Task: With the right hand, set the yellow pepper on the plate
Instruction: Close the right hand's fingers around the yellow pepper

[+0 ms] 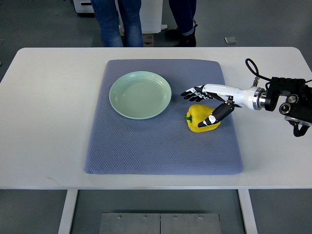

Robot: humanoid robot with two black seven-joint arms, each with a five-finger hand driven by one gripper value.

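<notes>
A yellow pepper (199, 120) with a green stem lies on its side on the blue-grey mat (161, 146), right of centre. A pale green plate (140, 94) sits on the mat's far left part, holding nothing. My right hand (196, 108) reaches in from the right edge and hovers at the pepper. Its fingers (193, 92) stretch out past the pepper's far side, while the thumb (213, 117) lies over the pepper's near right side. The hand is open and has not closed around the pepper. The left arm does not show.
The mat lies on a white table (44, 122). Two persons' legs (117, 22) stand beyond the table's far edge. A black cable (253, 68) loops above my right forearm.
</notes>
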